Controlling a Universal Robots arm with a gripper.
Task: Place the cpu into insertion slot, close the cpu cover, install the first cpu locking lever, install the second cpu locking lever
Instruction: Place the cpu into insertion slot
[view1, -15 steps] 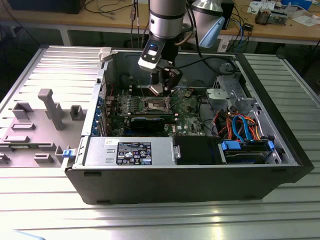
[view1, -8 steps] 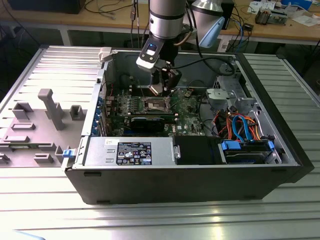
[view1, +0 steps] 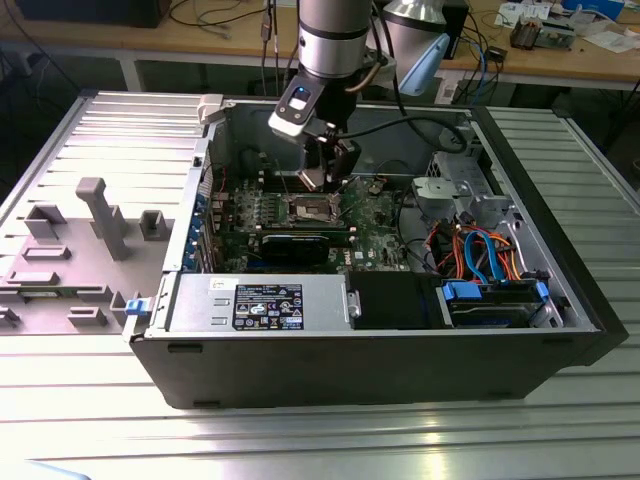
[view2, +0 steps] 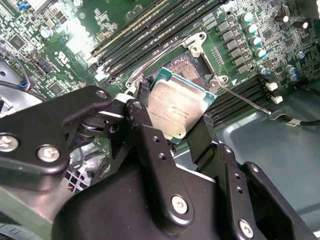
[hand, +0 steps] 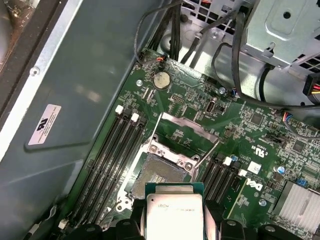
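- Holding the cpu (view2: 176, 107) by two opposite edges, my gripper (view2: 175, 119) is clamped on it, the silver-grey top showing in both wrist views.
- The cpu hangs just above the insertion slot (hand: 156, 176), not seated; the slot's dark centre lies bare.
- The cpu cover (hand: 192, 127) stands swung open on the slot's side away from my fingers.
- A thin locking lever (hand: 207, 151) is raised just beside the slot.
- Memory slots (hand: 107, 160) run alongside the slot.
- In the exterior view, I reach into the open computer case (view1: 400, 350), over the slot.
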